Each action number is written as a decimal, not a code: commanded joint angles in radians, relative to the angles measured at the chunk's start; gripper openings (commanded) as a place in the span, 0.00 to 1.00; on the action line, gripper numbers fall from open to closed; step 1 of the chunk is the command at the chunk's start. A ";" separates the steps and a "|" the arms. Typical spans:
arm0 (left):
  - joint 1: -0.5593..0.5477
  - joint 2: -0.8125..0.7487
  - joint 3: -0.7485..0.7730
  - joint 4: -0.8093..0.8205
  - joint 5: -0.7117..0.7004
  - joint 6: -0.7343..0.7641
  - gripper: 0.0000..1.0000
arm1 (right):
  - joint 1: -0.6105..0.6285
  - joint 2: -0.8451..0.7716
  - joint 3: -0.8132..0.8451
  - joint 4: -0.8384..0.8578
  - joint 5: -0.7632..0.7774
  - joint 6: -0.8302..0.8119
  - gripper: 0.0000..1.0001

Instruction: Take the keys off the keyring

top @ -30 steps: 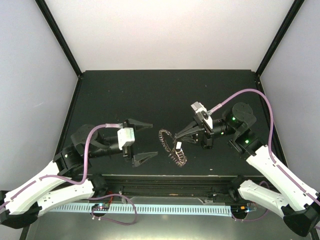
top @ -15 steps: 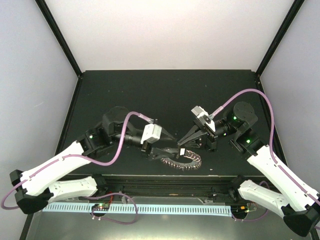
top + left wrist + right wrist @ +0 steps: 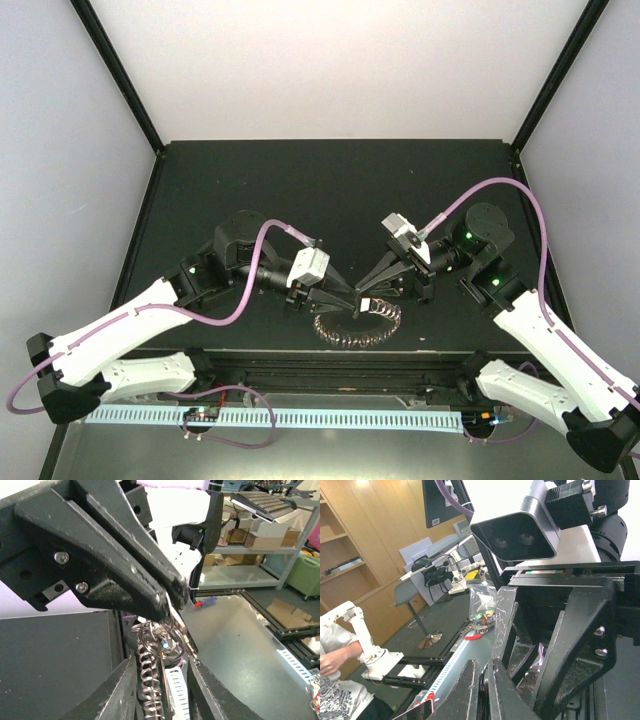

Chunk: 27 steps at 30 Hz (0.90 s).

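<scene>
The keyring (image 3: 355,328), a grey metal ring fringed with small wire loops, hangs near the table's front edge. My right gripper (image 3: 363,298) is shut on the ring's upper rim. In the right wrist view its fingers (image 3: 483,662) pinch a thin dark edge of the ring (image 3: 483,681). My left gripper (image 3: 349,299) meets it from the left. In the left wrist view its jaws (image 3: 161,662) stand narrow on either side of the looped ring (image 3: 150,680), with a slim gap still showing on the right. The right gripper's tips (image 3: 172,594) hold the ring from above. I cannot pick out the keys among the loops.
The black table top (image 3: 300,180) is walled by white panels behind and at both sides. A black rail (image 3: 330,362) and a white perforated strip (image 3: 300,418) run along the front. A clear bag of small coloured parts (image 3: 482,614) lies beyond the table.
My left arm has swung right to the ring and its jaws have narrowed around it. The right gripper has carried the ring slightly forward and turned it flatter.
</scene>
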 commanded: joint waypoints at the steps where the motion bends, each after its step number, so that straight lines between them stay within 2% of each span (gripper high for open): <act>1: 0.002 0.010 -0.018 0.066 0.037 -0.034 0.32 | -0.002 -0.001 0.015 0.017 -0.012 -0.008 0.01; 3: 0.002 0.013 -0.021 0.070 0.036 -0.035 0.37 | -0.002 -0.004 0.016 0.019 -0.011 -0.007 0.01; 9: 0.002 0.015 -0.031 0.096 0.037 -0.052 0.38 | -0.001 -0.002 0.011 0.022 -0.008 -0.005 0.01; 21: 0.002 0.013 -0.065 0.186 0.058 -0.118 0.20 | -0.002 -0.003 -0.006 0.042 -0.006 0.011 0.01; 27: 0.002 0.016 -0.079 0.222 0.076 -0.143 0.25 | -0.003 0.000 -0.017 0.065 -0.004 0.026 0.01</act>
